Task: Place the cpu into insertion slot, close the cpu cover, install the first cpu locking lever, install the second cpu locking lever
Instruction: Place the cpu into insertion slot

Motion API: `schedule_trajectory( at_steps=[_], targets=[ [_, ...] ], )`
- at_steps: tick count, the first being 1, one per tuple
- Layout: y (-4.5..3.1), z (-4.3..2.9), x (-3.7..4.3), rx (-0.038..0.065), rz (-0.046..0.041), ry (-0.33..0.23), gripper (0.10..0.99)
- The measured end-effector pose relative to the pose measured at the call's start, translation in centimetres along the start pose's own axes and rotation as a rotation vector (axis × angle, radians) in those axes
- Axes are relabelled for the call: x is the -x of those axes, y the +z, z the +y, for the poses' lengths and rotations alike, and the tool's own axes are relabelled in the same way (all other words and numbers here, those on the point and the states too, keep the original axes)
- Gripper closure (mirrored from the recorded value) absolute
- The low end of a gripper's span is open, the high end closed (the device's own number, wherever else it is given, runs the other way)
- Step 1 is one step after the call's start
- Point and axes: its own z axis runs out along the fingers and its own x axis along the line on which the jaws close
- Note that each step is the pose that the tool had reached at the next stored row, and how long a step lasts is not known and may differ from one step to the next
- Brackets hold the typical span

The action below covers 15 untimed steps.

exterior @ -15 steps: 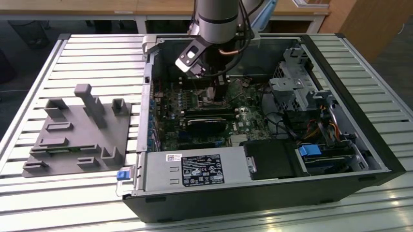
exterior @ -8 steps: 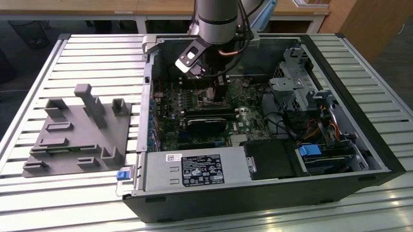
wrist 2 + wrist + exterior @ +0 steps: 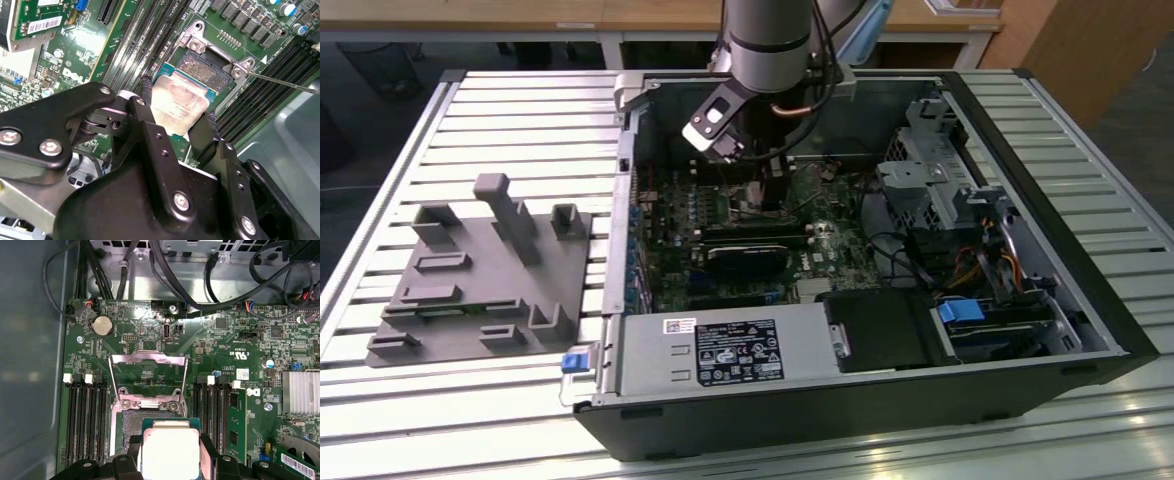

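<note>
Hand [image 3: 177,103] grips silvery-tan, perhaps smudged cpu [image 3: 170,452].

Exterior view high above the open computer case [image 3: 854,410]; both wrist views close over insertion slot [image 3: 202,67] [image 3: 131,432] and cpu [image 3: 180,102] [image 3: 170,450].

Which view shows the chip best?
The second wrist view: the chip sits gripped in the hand, most of its metal top showing. The first wrist view cuts part of it off; in the exterior view it is too small to tell.
</note>
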Motion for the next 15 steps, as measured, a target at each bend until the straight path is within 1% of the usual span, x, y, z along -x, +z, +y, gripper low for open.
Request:
schedule_trajectory(
  at_steps=[15],
  targets=[
    [0.37, -0.04, -0.4, 0.0, 0.0001, 0.0, 0.545]
  ],
)
